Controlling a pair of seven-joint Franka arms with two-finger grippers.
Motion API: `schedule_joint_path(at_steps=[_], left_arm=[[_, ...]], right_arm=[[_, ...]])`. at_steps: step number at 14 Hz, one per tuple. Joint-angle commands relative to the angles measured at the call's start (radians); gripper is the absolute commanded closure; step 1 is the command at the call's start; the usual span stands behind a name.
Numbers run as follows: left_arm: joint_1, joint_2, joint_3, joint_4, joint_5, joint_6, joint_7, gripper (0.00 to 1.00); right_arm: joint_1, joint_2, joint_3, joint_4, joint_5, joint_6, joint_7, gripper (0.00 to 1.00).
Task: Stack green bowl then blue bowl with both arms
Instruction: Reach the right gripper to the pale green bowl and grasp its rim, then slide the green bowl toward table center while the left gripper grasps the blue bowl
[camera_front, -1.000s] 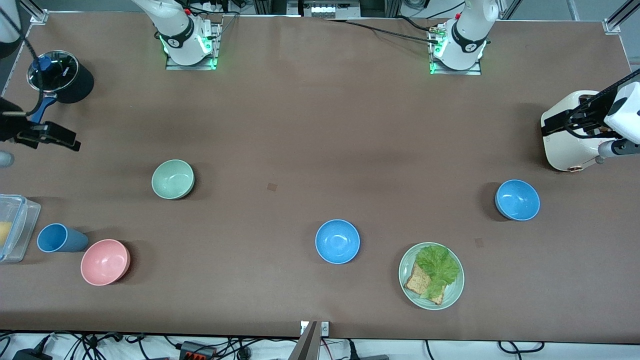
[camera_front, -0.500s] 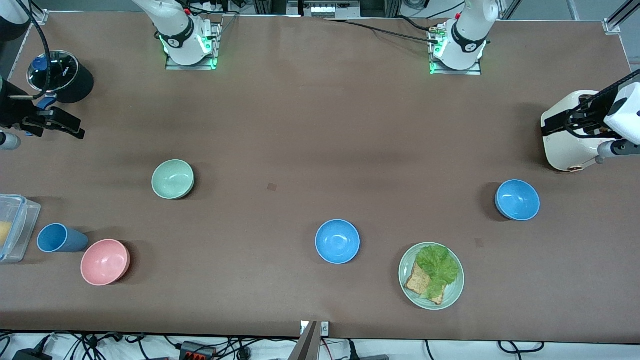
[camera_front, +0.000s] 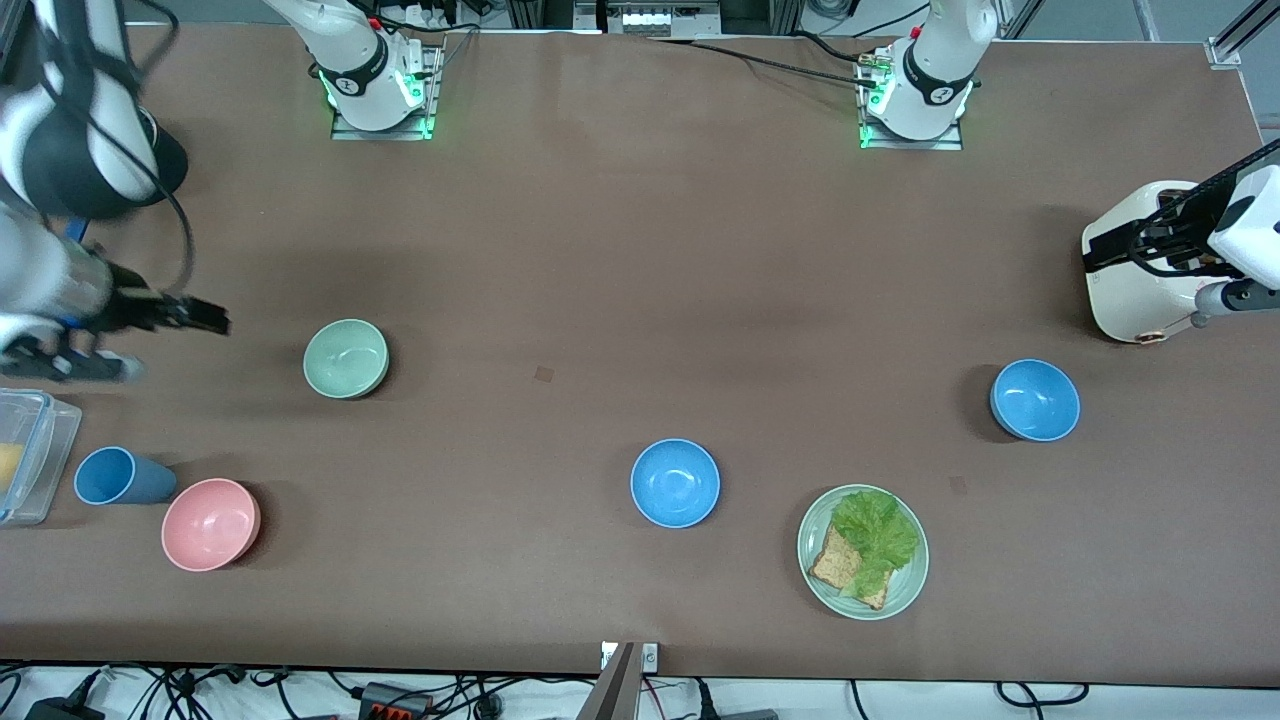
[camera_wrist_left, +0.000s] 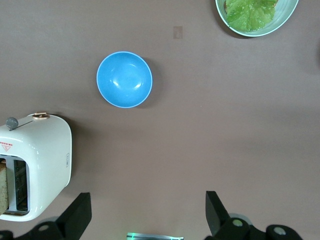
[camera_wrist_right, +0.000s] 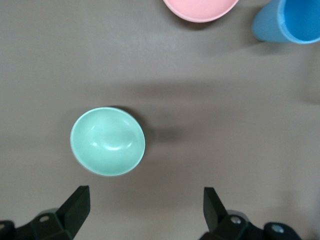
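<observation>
The green bowl (camera_front: 346, 358) stands empty on the brown table, toward the right arm's end; it also shows in the right wrist view (camera_wrist_right: 107, 141). My right gripper (camera_front: 160, 345) (camera_wrist_right: 145, 197) is open and empty, over bare table beside the green bowl. One blue bowl (camera_front: 675, 483) stands near the table's middle, nearer the camera. A second blue bowl (camera_front: 1035, 400) (camera_wrist_left: 124, 79) stands toward the left arm's end. My left gripper (camera_front: 1110, 255) (camera_wrist_left: 147, 202) is open and empty, waiting above the toaster.
A white toaster (camera_front: 1140, 290) (camera_wrist_left: 35, 167) stands at the left arm's end. A pale-green plate (camera_front: 905, 590) holds lettuce and toast. A pink bowl (camera_front: 210, 523), a blue cup (camera_front: 115, 476), a clear container (camera_front: 30, 450) and a black pot (camera_front: 170, 160) stand at the right arm's end.
My right arm has swung away from the black pot, and its gripper now hangs closer to the green bowl. The left arm and all the bowls have not moved.
</observation>
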Motion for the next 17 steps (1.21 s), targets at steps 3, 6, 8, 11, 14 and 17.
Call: schedule_joint_path(at_steps=[3,6,8,11,14,17], left_arm=[[0.006,0.008,0.002,0.017,-0.018,-0.014,0.027,0.00],[0.006,0.008,0.002,0.017,-0.018,-0.014,0.027,0.00],[0.004,0.018,0.002,0.020,-0.018,-0.014,0.025,0.00],[0.004,0.026,0.002,0.020,-0.009,-0.014,0.027,0.00],[0.004,0.093,0.002,0.023,-0.003,0.007,0.027,0.00],[0.042,0.234,0.007,0.023,0.028,0.129,0.027,0.00]], right_arm=[[0.001,0.234,0.013,0.015,-0.012,0.094,-0.005,0.00],[0.000,0.295,0.013,0.010,-0.010,0.111,-0.005,0.00],[0.002,0.309,0.013,-0.002,-0.008,0.105,-0.005,0.24],[0.007,0.305,0.015,-0.017,-0.008,0.079,-0.022,0.95],[0.005,0.308,0.024,-0.016,-0.001,0.060,-0.021,1.00],[0.005,0.300,0.088,-0.006,0.001,0.041,-0.007,1.00]])
